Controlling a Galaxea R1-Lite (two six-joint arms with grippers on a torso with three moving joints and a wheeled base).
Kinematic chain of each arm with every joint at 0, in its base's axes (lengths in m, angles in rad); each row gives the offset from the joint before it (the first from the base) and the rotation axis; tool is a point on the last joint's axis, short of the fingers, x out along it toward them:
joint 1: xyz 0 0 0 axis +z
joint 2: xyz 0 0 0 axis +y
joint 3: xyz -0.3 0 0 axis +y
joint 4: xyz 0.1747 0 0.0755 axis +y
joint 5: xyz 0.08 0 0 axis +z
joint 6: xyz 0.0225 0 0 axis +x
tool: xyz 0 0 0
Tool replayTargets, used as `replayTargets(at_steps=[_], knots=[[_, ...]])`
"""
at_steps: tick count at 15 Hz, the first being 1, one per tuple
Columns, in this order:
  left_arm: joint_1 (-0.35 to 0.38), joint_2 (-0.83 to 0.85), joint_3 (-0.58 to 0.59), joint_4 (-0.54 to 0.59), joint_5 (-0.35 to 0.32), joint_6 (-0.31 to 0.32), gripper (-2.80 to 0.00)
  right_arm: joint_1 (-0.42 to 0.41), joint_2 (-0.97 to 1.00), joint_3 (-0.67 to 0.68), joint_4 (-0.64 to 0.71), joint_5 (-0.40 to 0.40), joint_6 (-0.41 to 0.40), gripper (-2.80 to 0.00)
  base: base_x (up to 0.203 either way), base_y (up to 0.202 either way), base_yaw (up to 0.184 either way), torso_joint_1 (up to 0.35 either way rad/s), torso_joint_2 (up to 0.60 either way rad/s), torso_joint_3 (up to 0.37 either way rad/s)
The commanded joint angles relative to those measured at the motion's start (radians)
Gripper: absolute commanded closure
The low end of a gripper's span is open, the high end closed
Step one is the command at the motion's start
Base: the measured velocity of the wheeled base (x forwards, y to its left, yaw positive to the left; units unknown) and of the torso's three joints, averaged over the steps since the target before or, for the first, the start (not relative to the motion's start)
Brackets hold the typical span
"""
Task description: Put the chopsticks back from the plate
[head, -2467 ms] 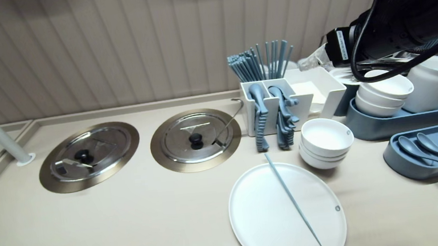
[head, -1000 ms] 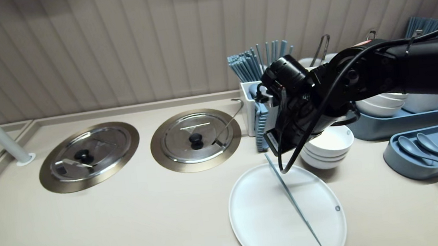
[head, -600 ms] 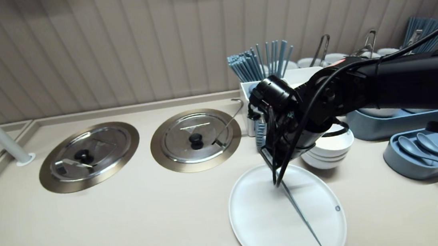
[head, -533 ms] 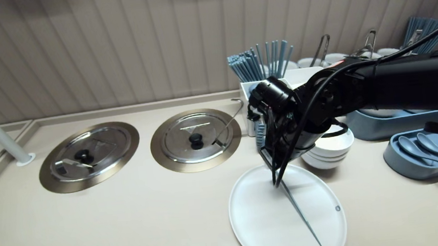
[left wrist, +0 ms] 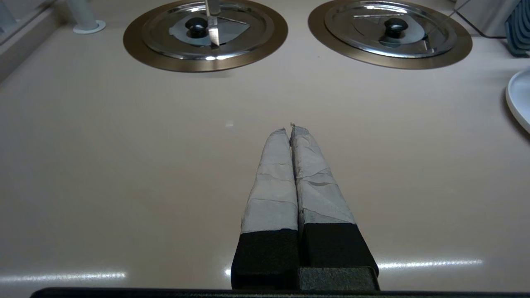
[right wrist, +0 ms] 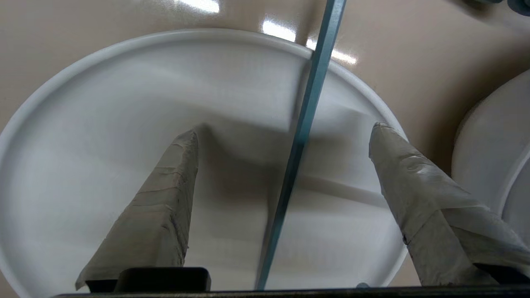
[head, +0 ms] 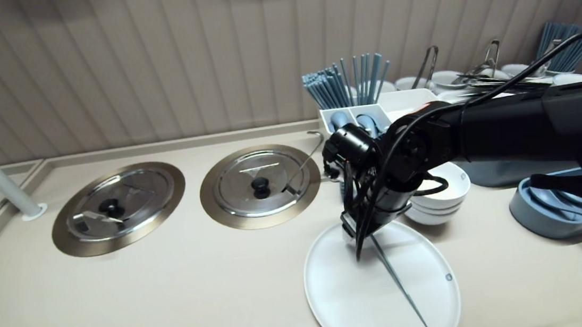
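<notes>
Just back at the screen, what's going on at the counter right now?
The right gripper hovers low over the white plate with its fingers spread wide. A blue chopstick lies across the plate and runs between them, and neither finger touches it. The stack of white bowls sits just beside the plate. The left gripper is parked shut over the bare counter, holding nothing.

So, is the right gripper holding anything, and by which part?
Nothing: the right gripper is open above the plate; the chopstick lies free between its fingers.
</notes>
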Motion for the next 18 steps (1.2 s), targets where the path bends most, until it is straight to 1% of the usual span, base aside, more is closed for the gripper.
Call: replayTargets(at_steps=[1,5,9,12,13,18], knots=[[0.0,0.0,0.008,0.0,0.001,0.0,0.0,0.0,0.028,-0.006,0.004,-0.001,0.002,-2.8,0.0,0.0,0.0,0.0,0.0,0.0],[0.0,0.0,0.008,0.0,0.0,0.0,0.0,-0.004,0.036,-0.016,0.003,0.0,0.004,-2.8,0.0,0.0,0.0,0.0,0.0,0.0],[0.0,0.0,0.008,0.0,0.001,0.0,0.0,-0.038,0.044,-0.047,0.003,0.002,0.001,-2.8,0.0,0.0,0.0,0.0,0.0,0.0],[0.0,0.0,0.008,0.0,-0.001,0.0,0.0,-0.046,0.041,-0.055,0.003,0.003,0.001,-2.8,0.0,0.0,0.0,0.0,0.0,0.0],[0.0,0.0,0.008,0.0,-0.001,0.0,0.0,-0.048,0.043,-0.055,0.003,0.003,-0.001,0.0,0.0,0.0,0.0,0.0,0.0,0.0],[0.0,0.0,0.008,0.0,-0.001,0.0,0.0,-0.043,0.034,-0.045,0.004,0.011,-0.004,0.0,0.0,0.0,0.0,0.0,0.0,0.0]])
